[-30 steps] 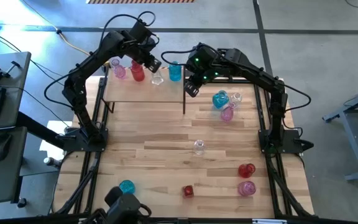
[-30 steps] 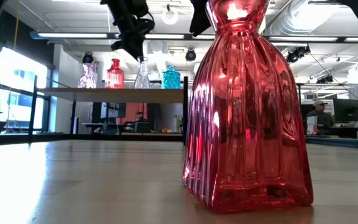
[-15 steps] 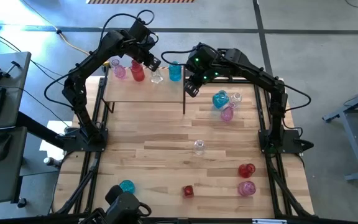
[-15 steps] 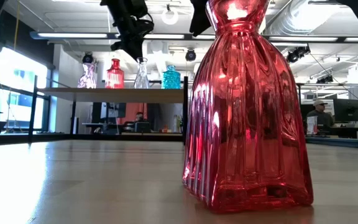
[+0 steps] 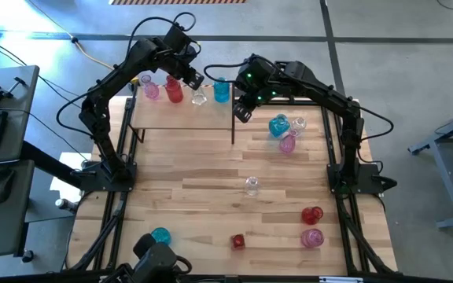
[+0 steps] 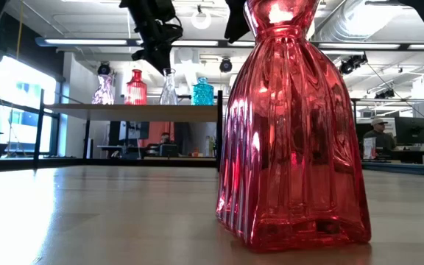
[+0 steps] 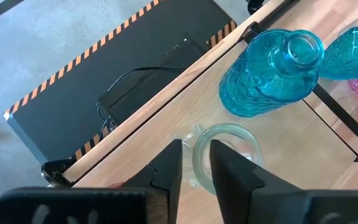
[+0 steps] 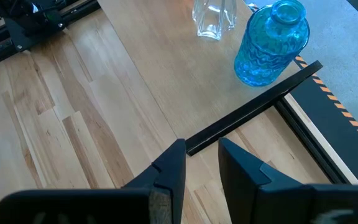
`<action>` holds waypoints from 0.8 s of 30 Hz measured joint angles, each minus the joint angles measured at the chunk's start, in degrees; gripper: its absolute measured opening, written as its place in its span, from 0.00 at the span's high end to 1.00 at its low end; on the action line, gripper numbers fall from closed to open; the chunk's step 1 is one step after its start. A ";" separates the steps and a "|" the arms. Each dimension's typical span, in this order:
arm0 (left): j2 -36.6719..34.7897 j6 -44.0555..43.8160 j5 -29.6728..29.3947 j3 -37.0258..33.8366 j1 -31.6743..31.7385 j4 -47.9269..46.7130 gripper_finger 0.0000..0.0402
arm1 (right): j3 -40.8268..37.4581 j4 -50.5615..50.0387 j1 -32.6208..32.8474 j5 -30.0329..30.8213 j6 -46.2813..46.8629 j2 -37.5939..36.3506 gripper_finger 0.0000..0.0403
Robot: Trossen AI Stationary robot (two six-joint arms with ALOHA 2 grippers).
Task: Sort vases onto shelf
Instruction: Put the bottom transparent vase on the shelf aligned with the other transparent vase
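Shelf (image 5: 181,118) with four vases (image 5: 199,97)

**Left gripper poised over a clear vase on the shelf**

The left gripper (image 7: 194,168) hangs just above the clear vase (image 7: 224,152), its two dark fingers (image 7: 232,177) parted by a narrow gap, the vase's rim showing between and beyond them. Just beside it stands a teal-blue vase (image 7: 269,74), upright on the light wood shelf (image 7: 166,134). Past the shelf's edge lies grey floor with a black mat (image 7: 123,81) edged in orange-and-black stripes, a cable across it.
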 joint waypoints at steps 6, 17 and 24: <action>-1.10 0.86 -0.66 -0.04 -0.06 0.13 0.75 | 0.02 0.00 -0.02 0.02 0.00 0.00 0.81; -5.55 2.92 0.66 -0.02 -0.06 -1.88 0.74 | -0.01 0.00 -0.01 0.00 0.00 0.00 0.81; -9.71 6.15 6.69 -0.02 -0.12 -9.21 0.74 | 0.00 0.00 -0.01 0.00 0.00 0.00 0.81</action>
